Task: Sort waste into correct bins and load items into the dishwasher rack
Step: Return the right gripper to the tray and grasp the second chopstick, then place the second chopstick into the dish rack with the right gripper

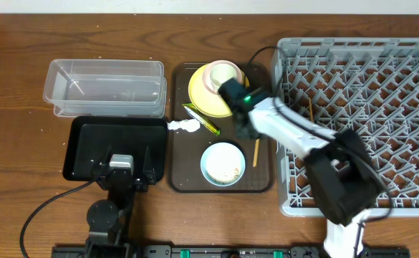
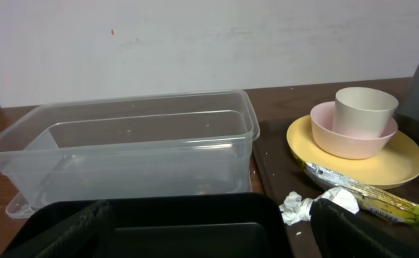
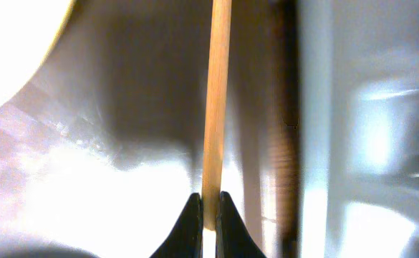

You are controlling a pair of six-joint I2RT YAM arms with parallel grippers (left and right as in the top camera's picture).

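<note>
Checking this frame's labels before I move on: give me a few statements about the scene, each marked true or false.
1. The right gripper is shut on a chopstick. True.
2. The bowl is in the rack. False: it sits on the brown tray, outside the rack.
3. The white cup sits in the pink bowl on the plate. True.
4. The tissue lies in the tub. False: it lies beside the wrapper, outside the tub.
5. The left gripper holds the wrapper. False: it is open and empty.
</note>
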